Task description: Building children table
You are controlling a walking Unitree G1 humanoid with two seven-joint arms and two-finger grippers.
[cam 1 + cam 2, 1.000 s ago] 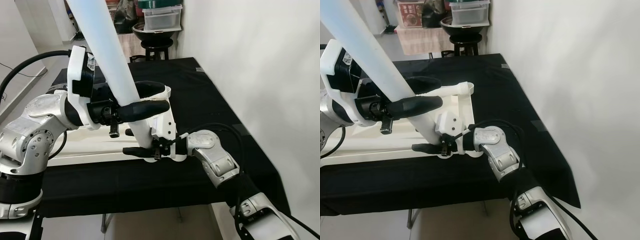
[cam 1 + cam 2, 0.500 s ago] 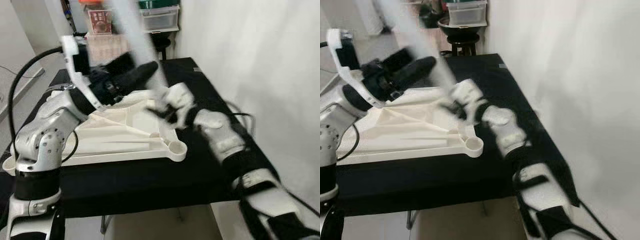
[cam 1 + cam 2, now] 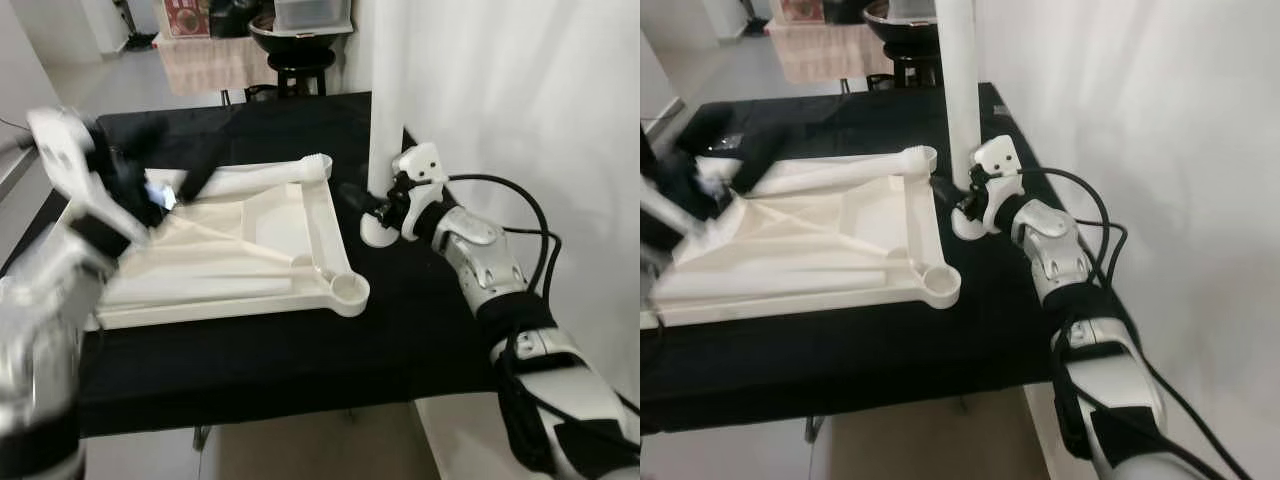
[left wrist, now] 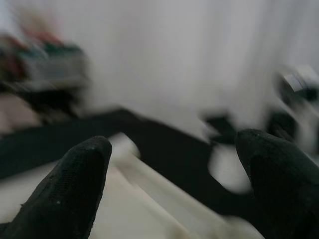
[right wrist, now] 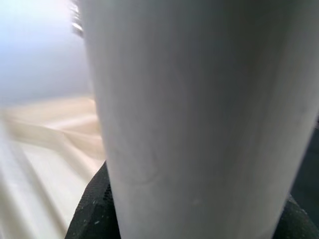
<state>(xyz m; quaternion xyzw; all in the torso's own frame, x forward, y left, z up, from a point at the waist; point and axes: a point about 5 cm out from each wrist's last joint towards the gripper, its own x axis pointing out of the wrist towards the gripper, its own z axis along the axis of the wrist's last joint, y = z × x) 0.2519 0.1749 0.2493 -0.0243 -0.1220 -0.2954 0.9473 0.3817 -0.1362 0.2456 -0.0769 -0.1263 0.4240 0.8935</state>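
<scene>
The white children's table top point(image 3: 215, 255) lies upside down on the black table point(image 3: 300, 360). A white leg point(image 3: 962, 90) is held upright above the black cloth just right of the table top, with my right gripper point(image 3: 958, 195) shut on its lower end. In the right wrist view the leg point(image 5: 199, 99) sits close between the black fingers point(image 5: 89, 209). A second white leg point(image 3: 260, 178) lies along the top's far edge. My left gripper point(image 4: 169, 169), blurred, is over the top's far left corner, open with nothing between its fingers point(image 4: 75, 184).
An open round corner socket point(image 3: 347, 290) sits at the top's near right corner. A white wall point(image 3: 520, 100) runs close along the table's right side. Behind the table stand a stool with a black bowl and a plastic box point(image 3: 300, 30) and a cloth-covered stand point(image 3: 205, 60).
My left gripper let go of the leg and swung left. My right gripper carried the leg from the near corner socket to the far right, now upright beside the top. The camera also shifted.
</scene>
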